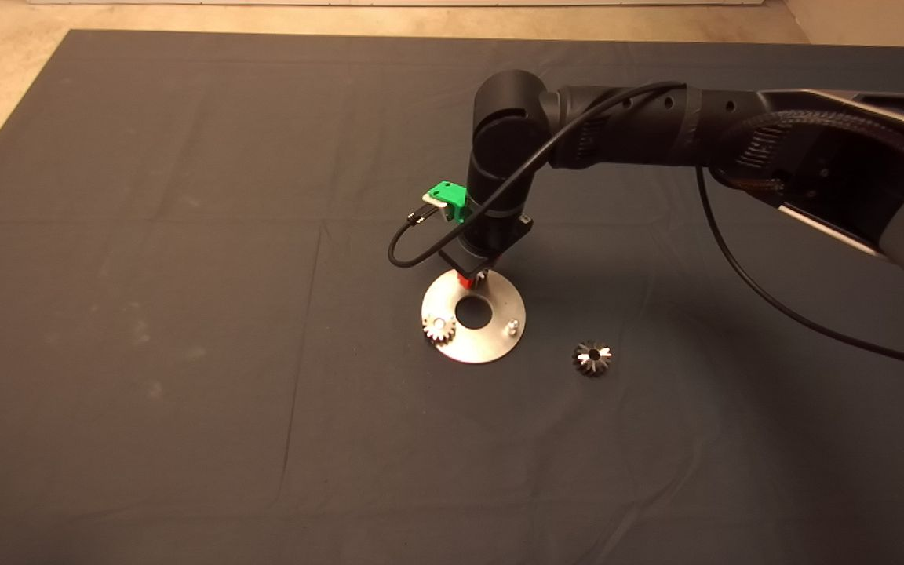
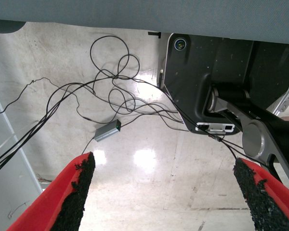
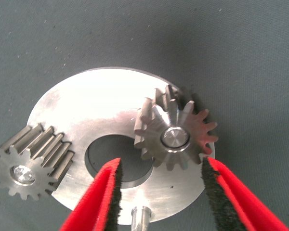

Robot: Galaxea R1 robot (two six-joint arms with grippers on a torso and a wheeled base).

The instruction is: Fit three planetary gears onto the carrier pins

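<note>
Looked for anything readable and came up empty: no text, labels, brand marks, numbers or signs showed up in any of the views.

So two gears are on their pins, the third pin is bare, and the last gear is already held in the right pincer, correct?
Not quite. The last gear lies loose on the mat, as the head view shows. The right pincer is open above the plate; two gears are on pins, the third pin bare.
</note>
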